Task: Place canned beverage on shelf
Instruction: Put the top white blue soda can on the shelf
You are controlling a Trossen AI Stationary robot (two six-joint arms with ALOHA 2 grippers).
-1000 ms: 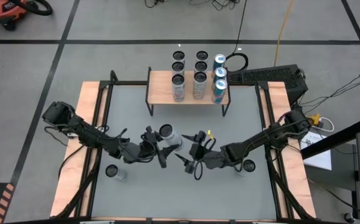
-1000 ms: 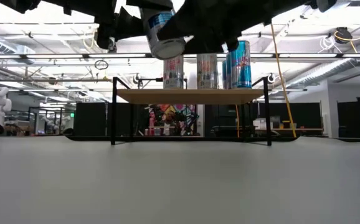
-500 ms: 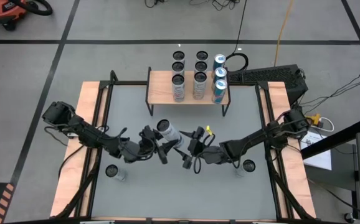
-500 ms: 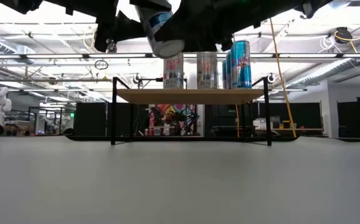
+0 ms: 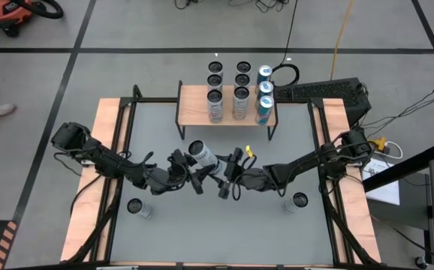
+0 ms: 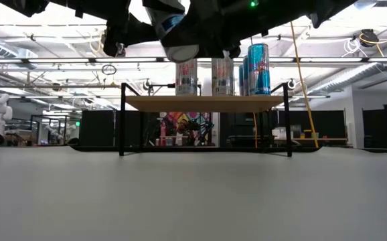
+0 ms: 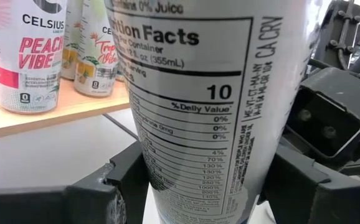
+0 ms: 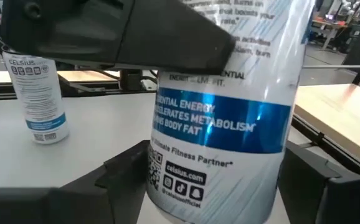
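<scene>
Can (image 5: 202, 156) is pinched aloft by the left end effector (image 5: 192, 169) at mid-surface, six o'clock of the shelf (image 5: 194, 114); the right end effector (image 5: 228, 172) is spread around it.

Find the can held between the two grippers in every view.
High view: held can at table centre, in front of the shelf.
Low view: top edge, above the shelf's left end.
Left wrist view: fills the middle.
Right wrist view: fills the centre.
Shared landmark: the shelf.
</scene>
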